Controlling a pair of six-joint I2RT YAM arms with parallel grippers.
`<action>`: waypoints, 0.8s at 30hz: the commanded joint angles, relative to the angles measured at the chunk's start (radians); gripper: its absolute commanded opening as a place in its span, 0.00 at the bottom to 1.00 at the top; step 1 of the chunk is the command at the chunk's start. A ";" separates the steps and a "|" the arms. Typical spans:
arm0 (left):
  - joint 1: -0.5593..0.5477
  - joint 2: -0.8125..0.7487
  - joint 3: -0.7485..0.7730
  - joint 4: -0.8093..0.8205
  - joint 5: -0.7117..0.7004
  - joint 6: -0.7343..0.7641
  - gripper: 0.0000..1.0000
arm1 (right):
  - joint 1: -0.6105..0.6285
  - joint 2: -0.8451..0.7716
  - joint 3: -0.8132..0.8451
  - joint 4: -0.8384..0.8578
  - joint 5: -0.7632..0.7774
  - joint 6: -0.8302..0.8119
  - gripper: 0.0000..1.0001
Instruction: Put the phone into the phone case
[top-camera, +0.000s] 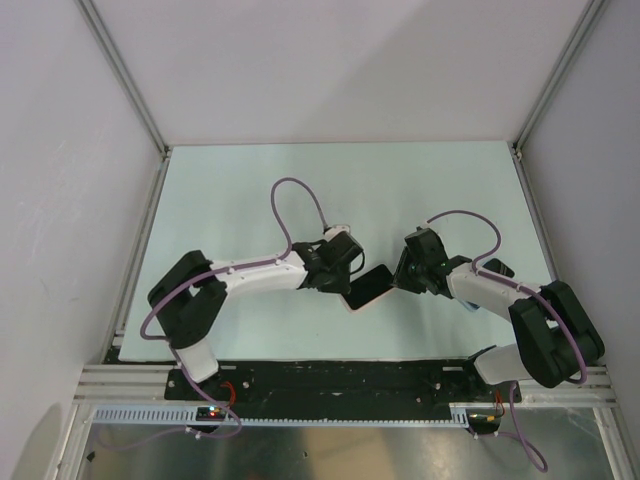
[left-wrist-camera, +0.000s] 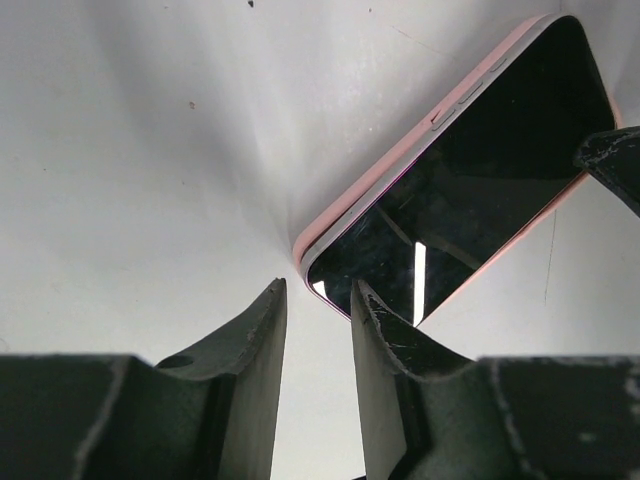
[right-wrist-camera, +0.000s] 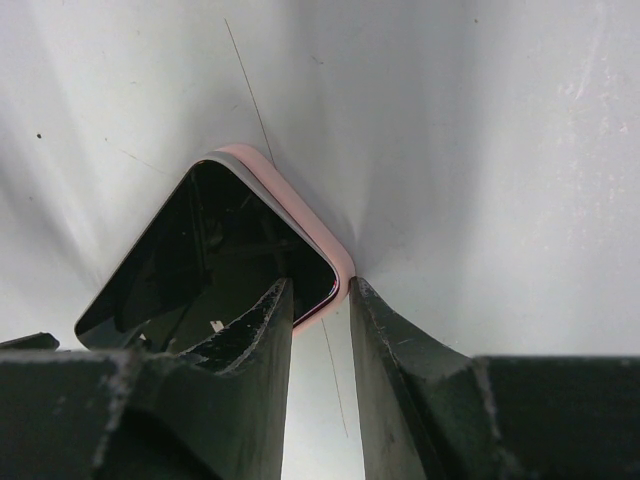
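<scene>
Pale table (top-camera: 300, 190) lies under both arms, and the phone (left-wrist-camera: 470, 180) rests on it screen up between the two grippers, with the pink phone case (left-wrist-camera: 400, 165) showing along its edge. On the left gripper (left-wrist-camera: 318, 290) a narrow gap parts the fingers with nothing in it, and the phone's near corner sits just beyond the tips, slightly to their right. The right gripper (right-wrist-camera: 320, 285) is also narrowly parted, with the opposite corner right at its tips and one finger overlapping the screen; whether it pinches that corner I cannot tell.
</scene>
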 joint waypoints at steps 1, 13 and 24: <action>-0.007 0.021 0.003 0.022 0.021 -0.012 0.36 | 0.015 0.045 0.000 0.052 0.024 0.001 0.32; 0.003 0.036 -0.057 0.106 0.062 -0.022 0.31 | 0.015 0.044 0.000 0.052 0.022 0.000 0.32; 0.004 0.047 -0.107 0.135 0.087 -0.027 0.13 | 0.014 0.051 0.001 0.054 0.023 -0.003 0.32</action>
